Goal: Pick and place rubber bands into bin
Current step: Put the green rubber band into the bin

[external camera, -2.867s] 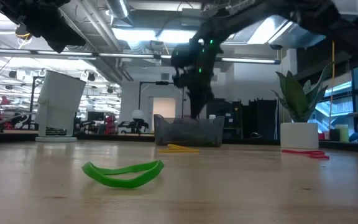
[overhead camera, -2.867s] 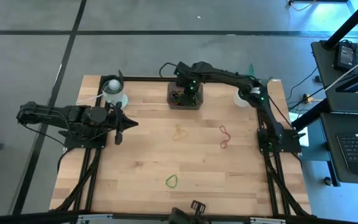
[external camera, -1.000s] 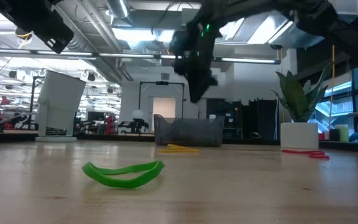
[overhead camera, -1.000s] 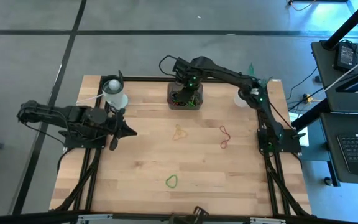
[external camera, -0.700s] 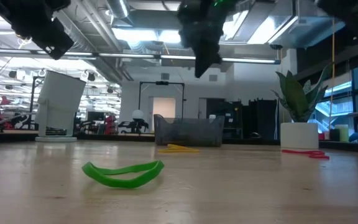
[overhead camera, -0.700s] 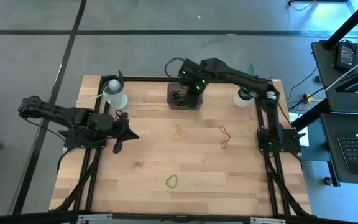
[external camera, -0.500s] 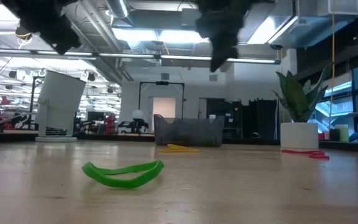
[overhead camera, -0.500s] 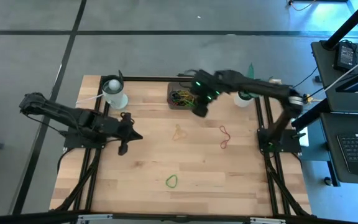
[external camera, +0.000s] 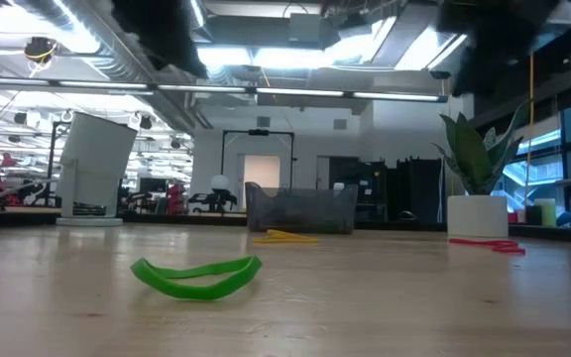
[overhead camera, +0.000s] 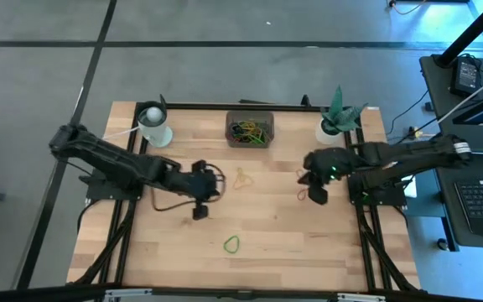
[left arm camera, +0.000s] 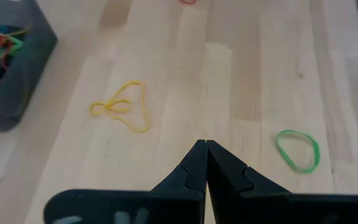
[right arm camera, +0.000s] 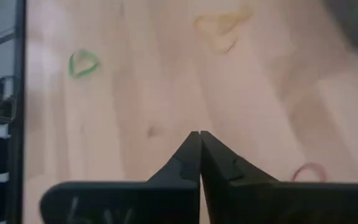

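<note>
The bin [overhead camera: 250,130] stands at the far middle of the table with several rubber bands inside. Three bands lie flat on the wood: a yellow one [overhead camera: 241,178], a red one [overhead camera: 302,186] and a green one [overhead camera: 231,244]. My left gripper [overhead camera: 198,213] hangs shut above the table, left of the yellow band [left arm camera: 122,114] and the green band [left arm camera: 298,150]. My right gripper [overhead camera: 317,197] hangs shut beside the red band [right arm camera: 309,171], at its right. Both hold nothing.
A white cup [overhead camera: 154,126] with a ball stands at the far left. A white plant pot [overhead camera: 332,130] stands at the far right. The low view shows the green band [external camera: 198,277] nearest and the bin [external camera: 300,210] behind it.
My right gripper has left its place above the bin and swung toward the table's near right, ending over the red band. My left gripper has gone from the table's left edge toward the middle, close to the yellow band. No band has moved.
</note>
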